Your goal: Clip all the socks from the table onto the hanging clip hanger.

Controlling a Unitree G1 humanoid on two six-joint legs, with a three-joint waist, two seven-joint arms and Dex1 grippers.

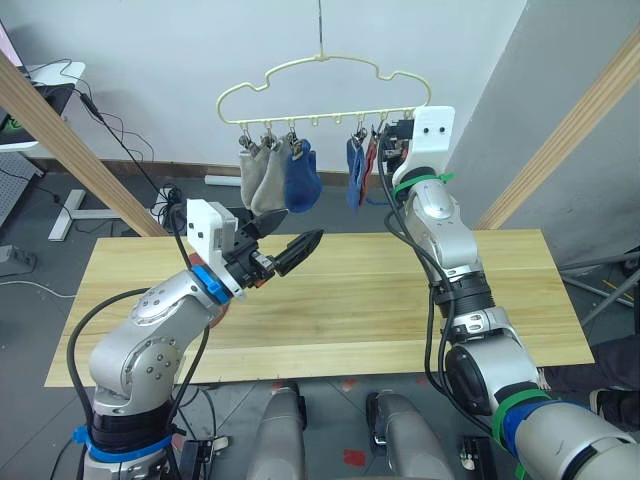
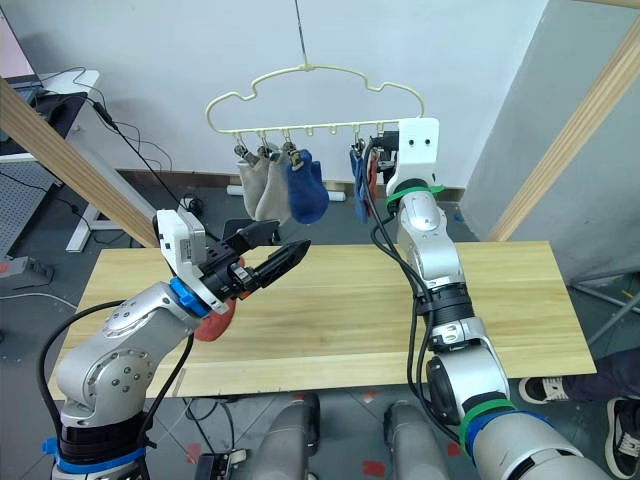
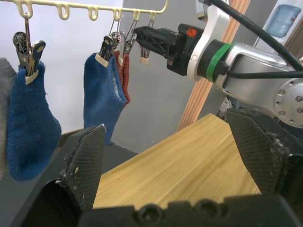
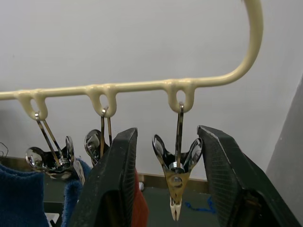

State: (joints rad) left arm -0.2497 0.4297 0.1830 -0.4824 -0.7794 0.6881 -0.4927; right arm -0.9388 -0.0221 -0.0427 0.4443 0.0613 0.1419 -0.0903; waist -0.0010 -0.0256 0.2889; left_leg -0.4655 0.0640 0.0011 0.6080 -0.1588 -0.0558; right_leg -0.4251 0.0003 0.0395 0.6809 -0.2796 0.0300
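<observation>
The pale-yellow clip hanger (image 1: pixel 322 72) hangs above the table's far edge. Clipped to it are two grey socks (image 1: pixel 262 175), a blue sock (image 1: pixel 300 178), another blue sock (image 1: pixel 356 172) and a rust-red sock (image 1: pixel 371 160). My right gripper (image 4: pixel 166 132) is raised to the hanger's right end, open, its fingers on either side of the last empty clip (image 4: pixel 176 175) without touching it. My left gripper (image 1: pixel 305 224) is open and empty above the table (image 1: pixel 400 300), pointing toward the hanger. A rust-red sock (image 2: pixel 213 320) lies on the table, partly hidden under my left forearm.
Thick wooden rail beams slant on both sides (image 1: pixel 70 130) (image 1: pixel 570 130). Cables and a white desk (image 1: pixel 45 95) are on the floor at the far left. A person's shoes (image 2: pixel 625 430) show by the table's right end.
</observation>
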